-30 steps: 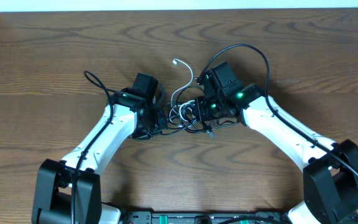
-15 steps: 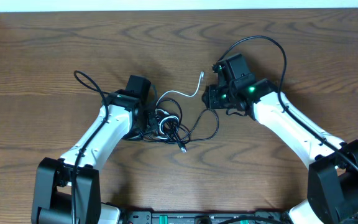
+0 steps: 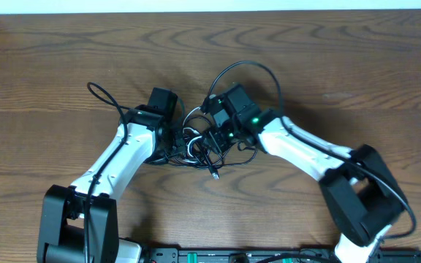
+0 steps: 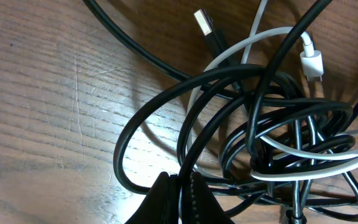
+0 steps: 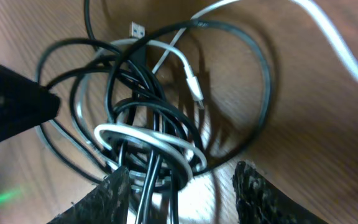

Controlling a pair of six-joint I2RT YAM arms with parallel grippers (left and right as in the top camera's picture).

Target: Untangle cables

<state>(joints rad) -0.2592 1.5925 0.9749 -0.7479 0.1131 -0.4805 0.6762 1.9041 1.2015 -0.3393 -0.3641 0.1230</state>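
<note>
Well, left gripper (image 4: 178, 180) tight on knot of thin black and white cables (image 5: 143, 99), right gripper (image 5: 182, 177) agape astride it, empty.

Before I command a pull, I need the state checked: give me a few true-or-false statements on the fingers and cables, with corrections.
1. The right fingers are open, straddling the cable tangle. True.
2. The white cable lies apart from the black cables. False: it threads through their loops.
3. The left fingers are shut. True.
4. Every plug is buried in the tangle. False: a USB plug and a white plug stick out.
</note>
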